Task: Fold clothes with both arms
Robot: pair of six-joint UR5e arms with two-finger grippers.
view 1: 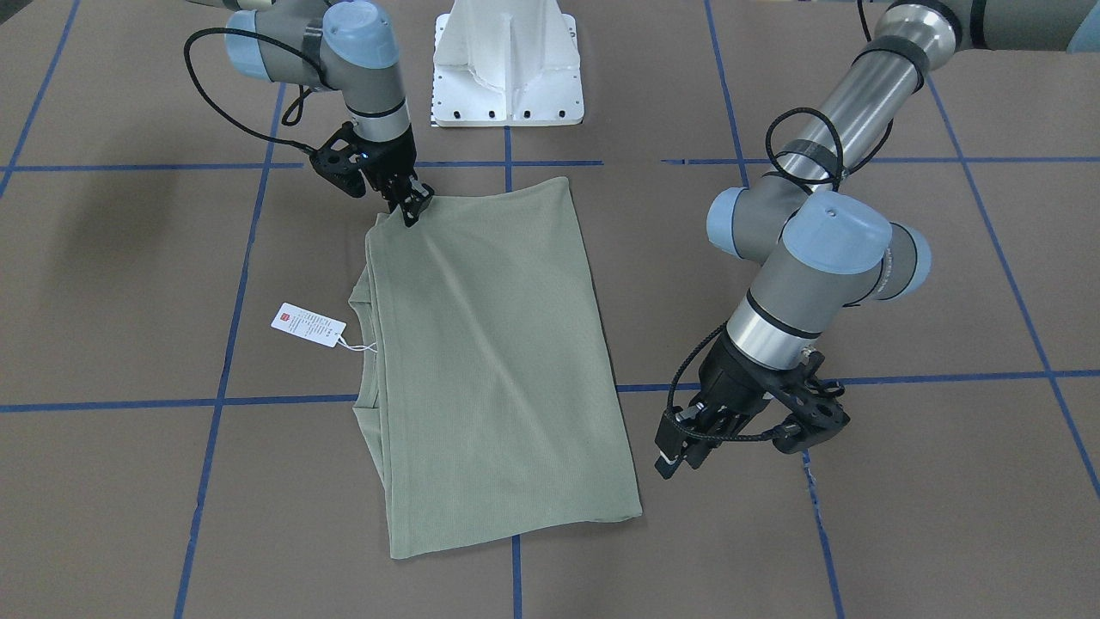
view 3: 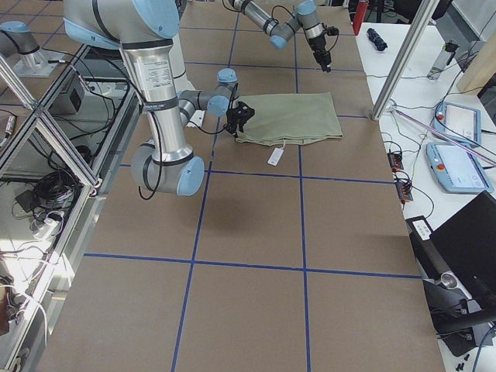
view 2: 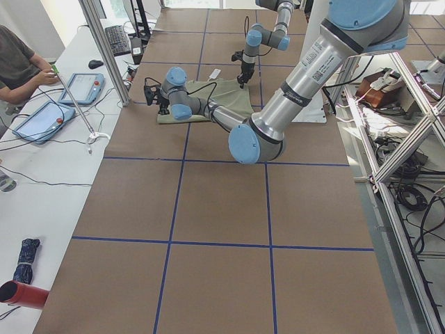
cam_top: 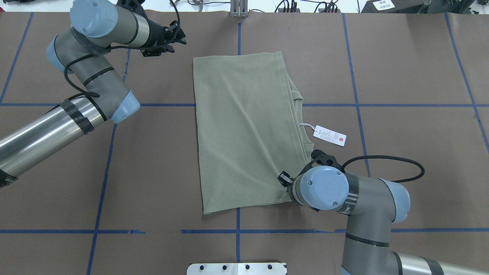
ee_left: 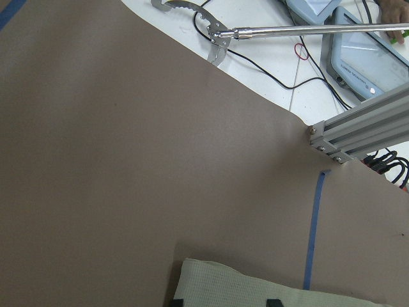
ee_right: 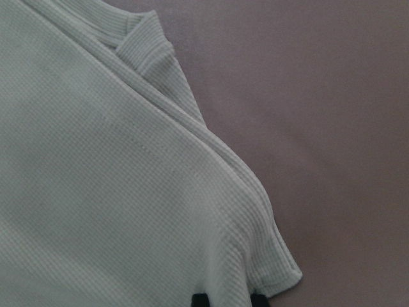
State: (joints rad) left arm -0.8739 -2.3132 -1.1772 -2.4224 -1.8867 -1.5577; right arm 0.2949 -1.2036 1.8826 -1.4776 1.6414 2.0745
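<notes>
Found the sage-green shirt (view 1: pixel 498 361) nearest the front-facing camera, folded into one long panel and lying on the brown worktop (view 1: pixel 902 516) close to its middle, across a crossing of blue tape lines (view 1: pixel 129 404). Saw the round neck on the panel's left edge in that view, layered under the top fold. Noted the white hang tag (view 1: pixel 308 324) lying just left of the neck on bare worktop, tied to it by a thin string.

At the far left corner of the panel, towards the white base block (view 1: pixel 507 69), found the right fingers (view 1: pixel 414 209) down on the cloth. Read them as still closing on the corner, which rose slightly to meet them. In the right wrist view, made out only the two dark fingertips (ee_right: pixel 200 299) at the bottom edge, with ribbed cloth between them, so took the pinch as begun rather than finished.

Placed the left fingers (view 1: pixel 675 454) just right of the near right corner, close to the cloth but apart from it. Saw their fingertips (ee_left: pixel 273 302) spread in the left wrist view, holding nothing, with the shirt's edge showing between them.
</notes>
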